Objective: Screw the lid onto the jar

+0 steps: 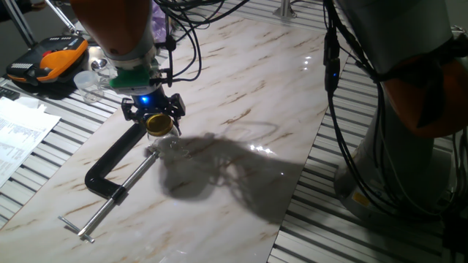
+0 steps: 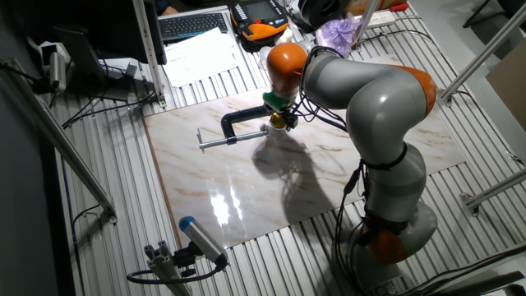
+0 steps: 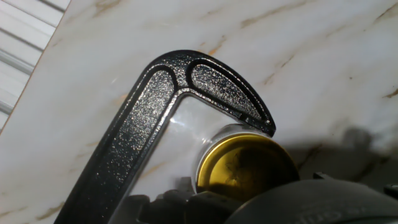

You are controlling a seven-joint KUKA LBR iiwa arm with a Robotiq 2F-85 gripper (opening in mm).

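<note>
My gripper (image 1: 153, 115) hangs over the marble board, open around the gold lid (image 1: 159, 123). The lid is tilted, its face turned toward the camera. Just below and to the right stands the clear glass jar (image 1: 167, 145), pressed in the mouth of a black C-clamp (image 1: 110, 164). In the hand view the lid (image 3: 245, 168) fills the lower middle, with the jar's pale glass (image 3: 208, 134) showing past its upper left edge, against the clamp's jaw (image 3: 217, 84). Whether lid and jar touch I cannot tell. In the other fixed view the gripper (image 2: 282, 122) sits at the clamp's end (image 2: 238, 123).
The clamp's screw bar (image 1: 110, 208) runs toward the board's near left edge. Clear cups (image 1: 91, 82) and an orange-black case (image 1: 47, 60) lie off the board at the far left, papers (image 1: 18, 135) beside them. The arm's base (image 1: 409, 109) and cables stand on the right.
</note>
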